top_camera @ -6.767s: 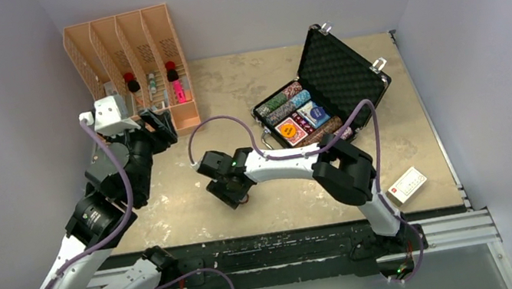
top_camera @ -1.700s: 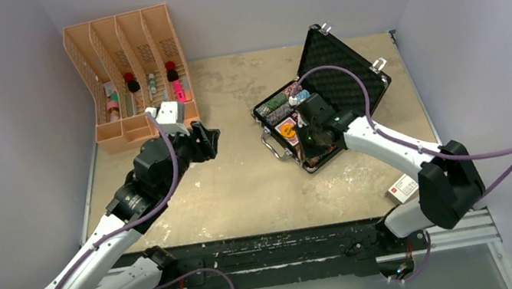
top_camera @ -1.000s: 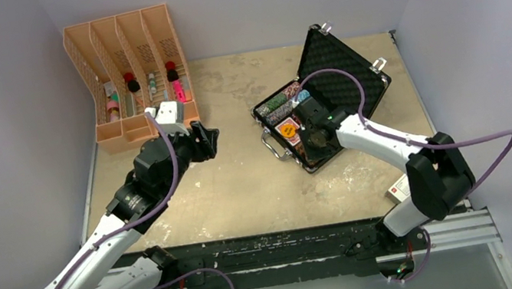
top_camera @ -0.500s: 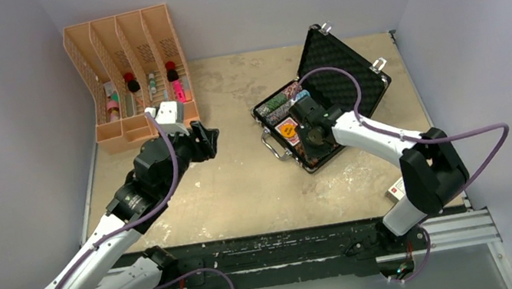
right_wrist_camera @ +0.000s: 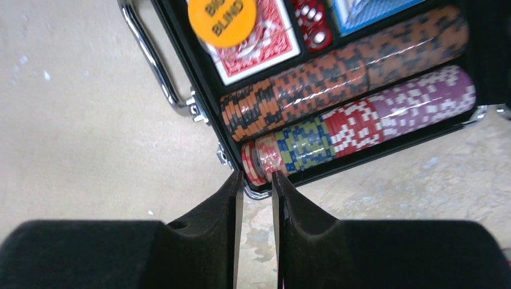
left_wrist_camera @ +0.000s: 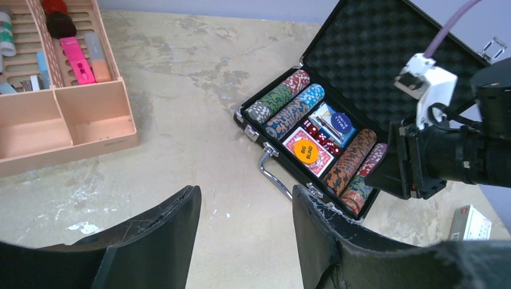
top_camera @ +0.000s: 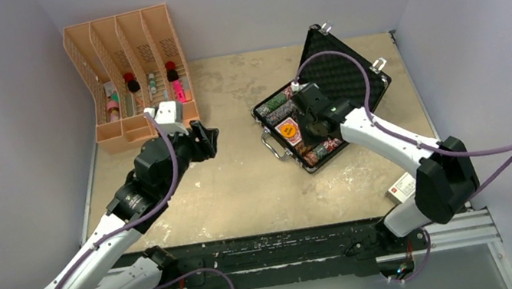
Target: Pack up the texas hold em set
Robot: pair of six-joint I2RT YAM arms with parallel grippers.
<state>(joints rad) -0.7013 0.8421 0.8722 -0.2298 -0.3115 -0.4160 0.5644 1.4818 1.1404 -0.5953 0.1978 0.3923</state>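
Seen from above, the black briefcase [top_camera: 340,69] lies open on the desk [top_camera: 244,185], right of centre. Its long axis runs far-left to near-right, its silver handle [top_camera: 271,147] faces the left arm, and its lid is raised behind. The left tool [top_camera: 207,138] hovers well apart from it.

From the left wrist, that tool's fingers are spread wide and empty. An orange disc [left_wrist_camera: 308,150] on the red-backed deck [left_wrist_camera: 293,142] reads "BIG BLIND".

From the right wrist, the right tool [right_wrist_camera: 256,176] is slightly parted, pinching nothing, above the case's near corner beside the chip rows [right_wrist_camera: 337,66].

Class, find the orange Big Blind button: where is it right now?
In the left wrist view, the Big Blind button lies right of centre on the red-backed deck inside the open briefcase, with the red dice beside it.
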